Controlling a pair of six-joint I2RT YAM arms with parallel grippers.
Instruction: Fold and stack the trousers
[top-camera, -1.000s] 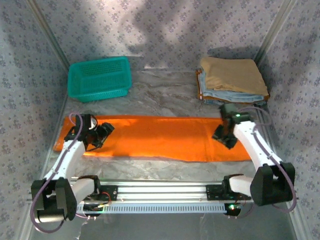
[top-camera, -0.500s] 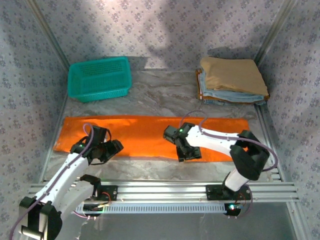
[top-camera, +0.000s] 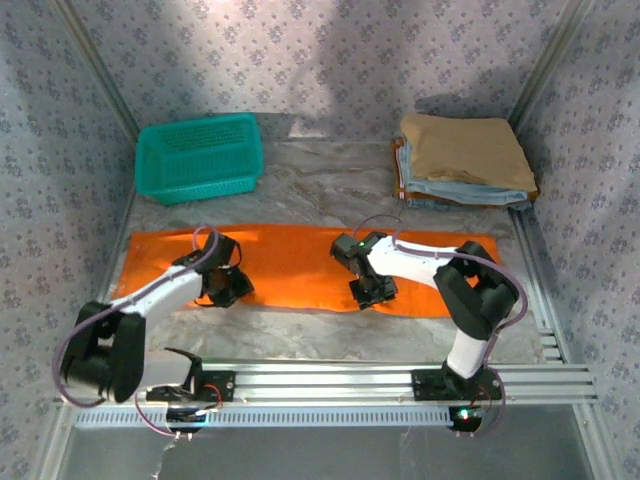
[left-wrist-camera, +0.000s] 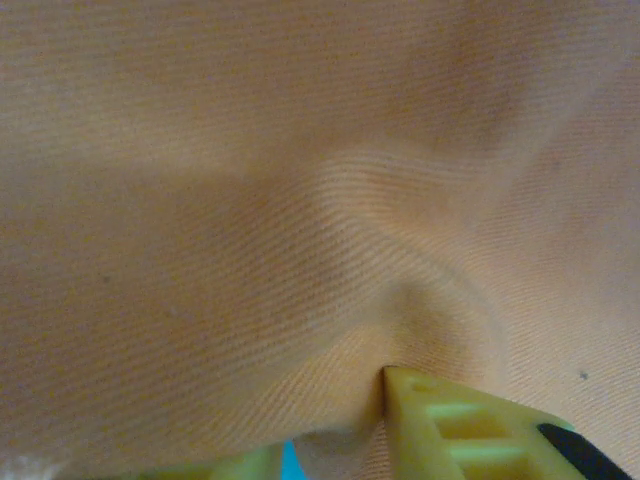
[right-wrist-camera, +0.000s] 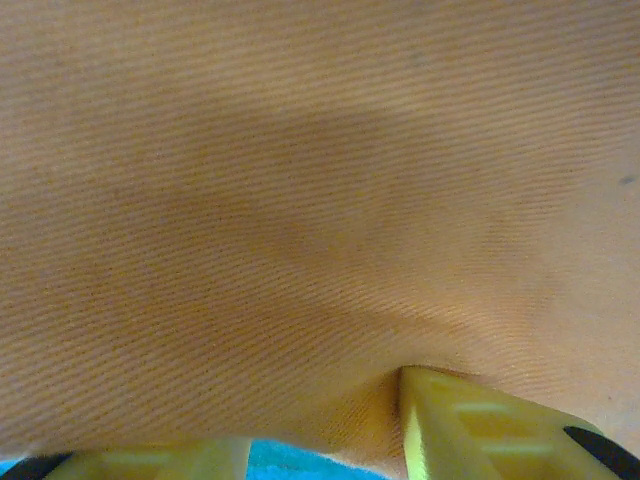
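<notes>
Your trousers (top-camera: 290, 262) lie flat in a long strip across the table (top-camera: 330, 180), left to right. Your left gripper (top-camera: 228, 291) sits at their near edge toward the left, its fingers (left-wrist-camera: 450, 425) narrowed onto a puckered fold of cloth. Your right gripper (top-camera: 372, 292) sits at the near edge mid-strip. Cloth dips between its fingers (right-wrist-camera: 470, 425), which stand partly apart, and you cannot tell whether they grip.
</notes>
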